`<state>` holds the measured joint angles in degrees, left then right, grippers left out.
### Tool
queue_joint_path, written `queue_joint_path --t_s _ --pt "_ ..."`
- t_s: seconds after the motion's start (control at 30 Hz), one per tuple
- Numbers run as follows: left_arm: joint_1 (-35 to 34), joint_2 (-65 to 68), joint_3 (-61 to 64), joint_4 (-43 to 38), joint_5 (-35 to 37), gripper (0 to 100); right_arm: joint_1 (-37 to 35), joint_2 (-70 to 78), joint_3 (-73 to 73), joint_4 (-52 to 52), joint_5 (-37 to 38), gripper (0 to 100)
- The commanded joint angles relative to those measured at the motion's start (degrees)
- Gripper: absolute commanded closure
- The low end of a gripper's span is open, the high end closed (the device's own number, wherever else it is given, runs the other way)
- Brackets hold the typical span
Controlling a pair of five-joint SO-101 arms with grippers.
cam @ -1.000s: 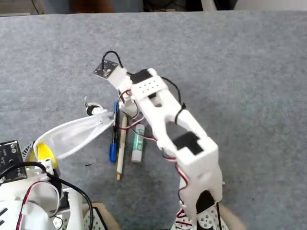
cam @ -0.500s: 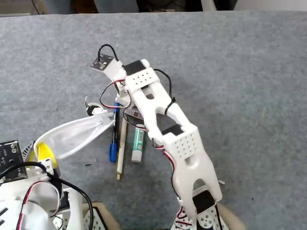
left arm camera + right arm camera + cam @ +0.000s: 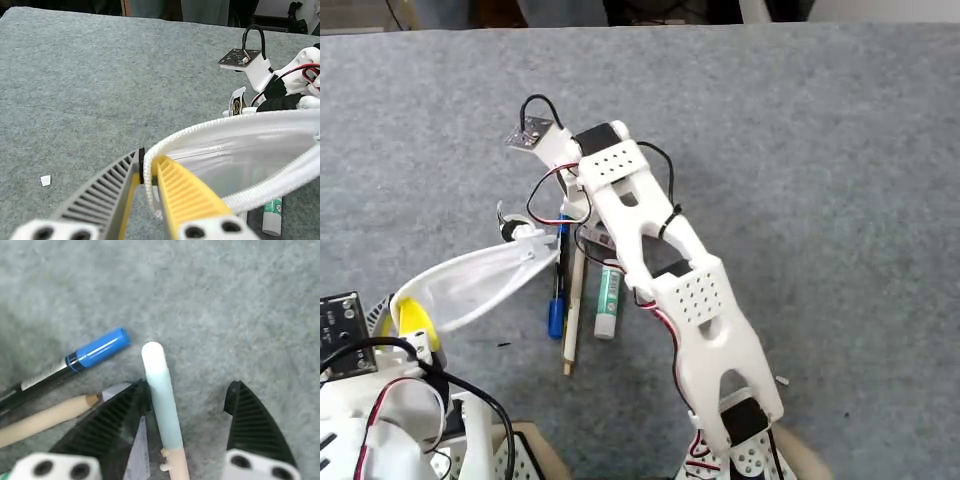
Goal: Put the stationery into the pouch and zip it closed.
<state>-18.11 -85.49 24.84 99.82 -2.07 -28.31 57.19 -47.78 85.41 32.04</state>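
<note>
Right fingers [image 3: 107, 422]: black, spread wide, gripping nothing.
Right gripper [image 3: 189, 387]: low over the stationery, far end of the pens.
Pale teal pen [image 3: 162, 400]: flat on the table [image 3: 820, 150] between the open fingers; close against one finger, well apart from the other; white tip just past the fingertips.
Left fingers [image 3: 187, 192]: one yellow, one grey, clamped on the pouch rim.
Left gripper [image 3: 149, 160]: near left.
Pouch [image 3: 480, 280]: white, mouth open, left of the pens.
Blue pen [image 3: 557, 300]: just right of the pouch mouth, cap at near end.
Pencil [image 3: 572, 320]: just right of the blue pen.
Glue stick [image 3: 608, 305]: right of the pencil.
</note>
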Motion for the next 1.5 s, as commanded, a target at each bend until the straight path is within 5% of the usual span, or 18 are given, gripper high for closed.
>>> queue_joint_path --t_s 0.0,0.43,0.6,0.97,1.13,1.47 --pt "-0.40 0.44 -0.40 0.09 0.62 97 -2.20 2.59 -0.04 2.29 1.41 72.3" --pt "-0.13 0.44 -0.31 0.09 0.70 97 -2.90 3.03 0.04 4.48 1.41 72.9" --pt "-0.04 0.44 -0.31 0.09 0.70 97 -2.90 3.03 -0.04 4.31 1.41 82.2" --pt "-0.04 0.44 0.04 0.09 0.70 97 -2.55 3.03 -0.04 4.13 1.41 83.8" --pt "-0.04 0.44 0.04 0.09 0.70 97 -2.55 2.77 -0.13 4.04 1.41 96.4" --pt "-0.04 0.44 0.04 0.09 0.62 97 -2.37 2.59 -0.31 4.48 0.97 98.7"
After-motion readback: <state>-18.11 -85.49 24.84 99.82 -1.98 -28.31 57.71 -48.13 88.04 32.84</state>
